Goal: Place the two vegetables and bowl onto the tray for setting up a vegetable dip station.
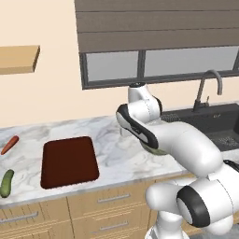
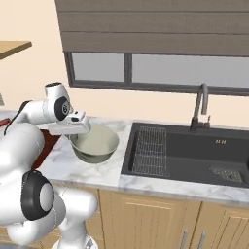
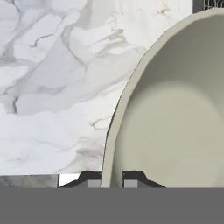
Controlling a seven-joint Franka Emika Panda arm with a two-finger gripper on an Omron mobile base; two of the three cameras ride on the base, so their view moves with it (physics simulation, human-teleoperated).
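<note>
Your two-finger gripper (image 3: 112,177) is pinched shut on the left rim of the round, deep greyish-green bowl with the pale cream inside (image 2: 95,144), one fingertip each side of the wall, a hold that suits carrying it by the edge. The bowl sits by the dark sink (image 2: 194,155), though you cannot tell if it is lifted off the white marble counter (image 1: 116,149). The arm folds low with the hand pointing down, while the flat dark reddish-brown tray (image 1: 69,161) lies bare, the slim orange-red carrot (image 1: 10,144) and stubby dark green cucumber (image 1: 6,183) beside it.
</note>
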